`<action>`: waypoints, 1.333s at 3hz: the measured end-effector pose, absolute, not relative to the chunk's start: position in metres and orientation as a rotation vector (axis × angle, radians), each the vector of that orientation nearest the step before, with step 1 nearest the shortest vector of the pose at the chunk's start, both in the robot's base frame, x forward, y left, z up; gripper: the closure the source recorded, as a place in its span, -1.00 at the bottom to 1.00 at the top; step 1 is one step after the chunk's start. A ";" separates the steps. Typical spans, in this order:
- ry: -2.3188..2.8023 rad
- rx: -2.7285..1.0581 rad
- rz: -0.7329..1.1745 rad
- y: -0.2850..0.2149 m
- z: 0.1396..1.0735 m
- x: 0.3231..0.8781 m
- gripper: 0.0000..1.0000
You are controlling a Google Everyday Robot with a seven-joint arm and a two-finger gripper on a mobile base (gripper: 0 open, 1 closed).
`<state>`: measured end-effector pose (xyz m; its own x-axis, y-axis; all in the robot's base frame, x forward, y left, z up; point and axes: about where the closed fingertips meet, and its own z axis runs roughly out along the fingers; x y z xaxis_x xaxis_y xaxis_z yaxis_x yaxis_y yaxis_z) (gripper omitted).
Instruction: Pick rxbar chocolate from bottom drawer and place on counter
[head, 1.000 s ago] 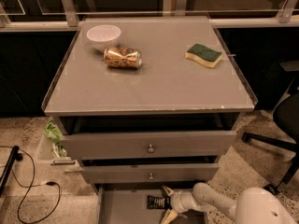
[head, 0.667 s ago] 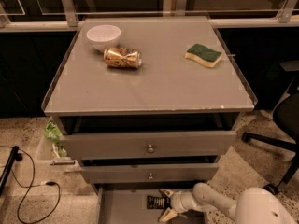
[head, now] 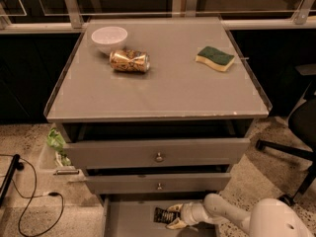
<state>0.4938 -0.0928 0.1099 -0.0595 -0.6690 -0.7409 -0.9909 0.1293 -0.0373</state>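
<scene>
Grey counter (head: pixel 168 90) bears bowl (head: pixel 109 37), can (head: pixel 129 61), sponge (head: pixel 215 58) — in bottom drawer (head: pixel 129 220), gripper (head: pixel 172 217) jaws seemingly pinch rxbar chocolate (head: pixel 160 215).

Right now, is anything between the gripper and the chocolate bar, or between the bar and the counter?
Nothing between them: the gripper is at the chocolate bar in the bottom drawer. The two upper drawers jut out close to the path up to the counter.
</scene>
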 end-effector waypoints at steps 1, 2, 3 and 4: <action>1.796 -1.603 0.671 -0.093 0.110 0.494 0.76; 1.796 -1.603 0.671 -0.093 0.110 0.494 1.00; 1.796 -1.603 0.671 -0.093 0.110 0.494 1.00; 1.803 -1.614 0.684 -0.096 0.117 0.484 1.00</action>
